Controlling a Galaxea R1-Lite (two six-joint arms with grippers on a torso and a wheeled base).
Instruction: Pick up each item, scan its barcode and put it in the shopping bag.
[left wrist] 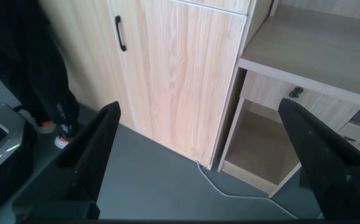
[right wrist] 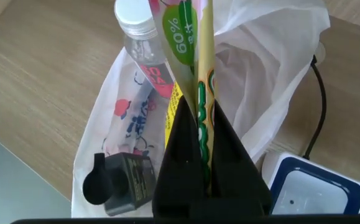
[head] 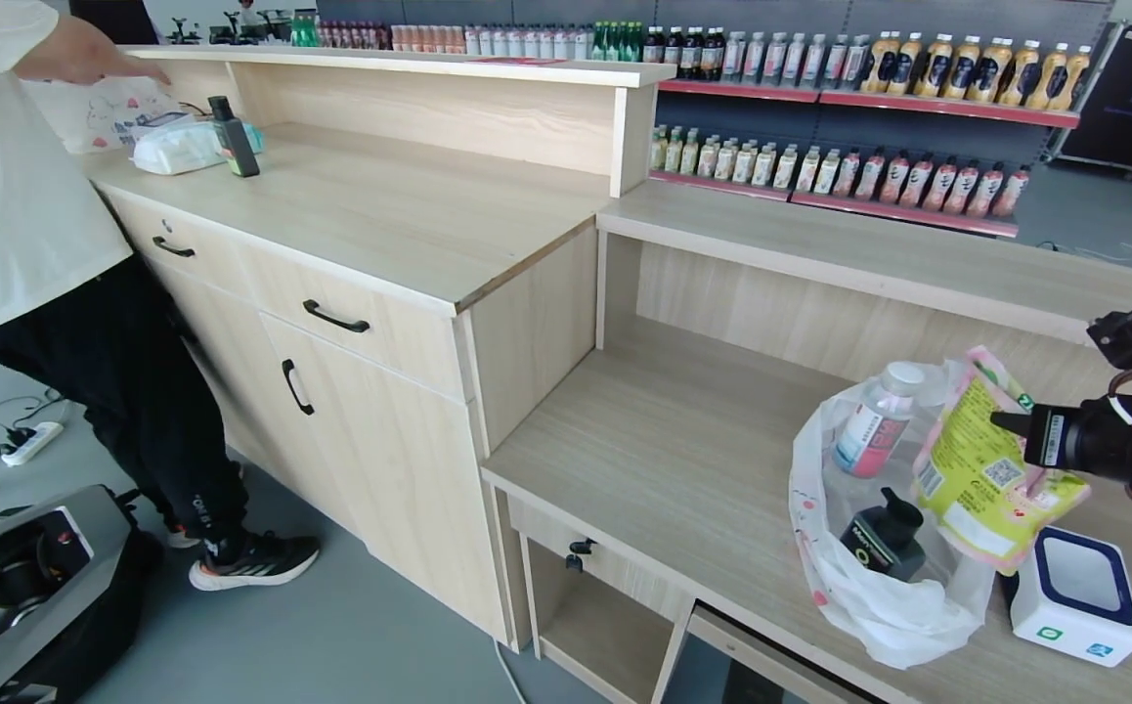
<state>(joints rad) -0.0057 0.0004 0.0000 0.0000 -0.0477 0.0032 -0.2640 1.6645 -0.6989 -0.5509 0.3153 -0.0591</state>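
Right gripper (head: 1001, 422) (right wrist: 199, 124) is clamped on a green-yellow pouch (head: 977, 469) (right wrist: 186, 37), pinching it near the top edge. The pouch hangs upright, slightly tilted, at the right side of the shopping bag (head: 849, 596) (right wrist: 279, 56) and over its open mouth. Can't tell whether its lower end is inside the bag or just against the rim.

The shopping bag is white thin plastic and sits slumped open on the lower surface (head: 683, 460). Inside the bag is a clear bottle (head: 874, 420) (right wrist: 139, 50) with a white cap, leaning. A black pump bottle (head: 884, 543) (right wrist: 120, 183) also lies in the bag, nearer the robot.

A scanner (head: 1074, 596) (right wrist: 310, 193), a white box with a blue frame, stands on the surface just beside the bag on its right.

Left gripper (left wrist: 198, 109) is wide open and holds nothing. It is well apart from the bag, high above the grey floor (left wrist: 167, 180) in front of the cabinet door (left wrist: 180, 68).

A wipes pack (head: 175, 147) and an upright dark bottle (head: 232, 137) are on the higher surface, far left of the bag. Drink shelves (head: 869, 98) stand behind the bag, well apart.
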